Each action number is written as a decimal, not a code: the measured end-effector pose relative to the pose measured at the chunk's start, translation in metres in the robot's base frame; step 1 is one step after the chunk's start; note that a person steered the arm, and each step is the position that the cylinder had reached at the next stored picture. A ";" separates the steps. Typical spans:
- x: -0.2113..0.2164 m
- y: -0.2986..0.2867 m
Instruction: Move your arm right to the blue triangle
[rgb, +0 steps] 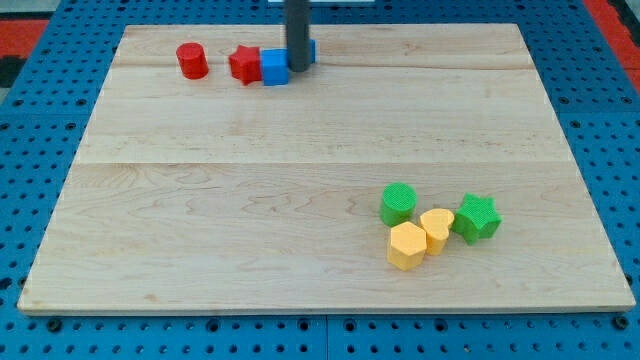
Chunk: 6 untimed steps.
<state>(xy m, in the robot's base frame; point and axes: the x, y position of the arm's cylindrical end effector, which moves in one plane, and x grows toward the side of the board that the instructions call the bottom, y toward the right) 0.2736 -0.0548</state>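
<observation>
My dark rod comes down from the view's top, and my tip (298, 68) rests on the board near its top edge. A blue block, mostly hidden behind the rod, shows only as a sliver (311, 50) on the rod's right; its shape cannot be made out. A blue cube (274, 67) sits just left of my tip, touching or nearly touching it. A red star (243, 64) is against the cube's left side. A red cylinder (192, 60) stands further left.
At the lower right of the wooden board (250, 200) is a cluster: a green cylinder (398, 203), a yellow heart (437, 228), a yellow hexagon (407, 246) and a green star (477, 218). Blue pegboard surrounds the board.
</observation>
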 end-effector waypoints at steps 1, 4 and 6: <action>0.000 -0.034; -0.012 0.129; -0.039 0.088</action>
